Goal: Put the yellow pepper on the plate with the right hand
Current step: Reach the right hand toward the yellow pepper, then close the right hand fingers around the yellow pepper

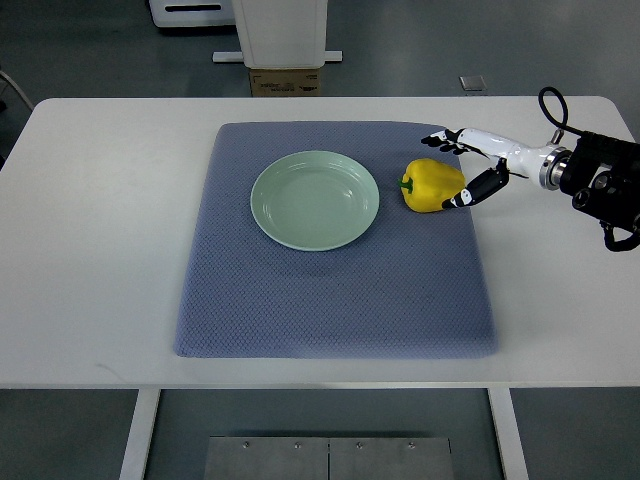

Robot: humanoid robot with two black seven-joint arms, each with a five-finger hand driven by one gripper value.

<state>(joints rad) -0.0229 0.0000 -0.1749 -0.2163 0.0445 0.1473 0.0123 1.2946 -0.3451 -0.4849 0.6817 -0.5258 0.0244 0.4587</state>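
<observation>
top view | right hand (468, 165) reaches in from the right edge, fingers spread wide around the pepper's right side, thumb tip at its lower right; grip not closed | pepper (432, 185) lies on the mat (330, 290), just right of the plate (315, 200), apart from it | mat on white bench (90, 250)

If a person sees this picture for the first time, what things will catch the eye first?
First comes the yellow pepper, bright against the blue-grey mat, lying just right of the pale green plate, which holds nothing. Next is the right hand, white and black, reaching in from the right edge with its fingers spread around the pepper's right side; whether they touch it is unclear.
</observation>
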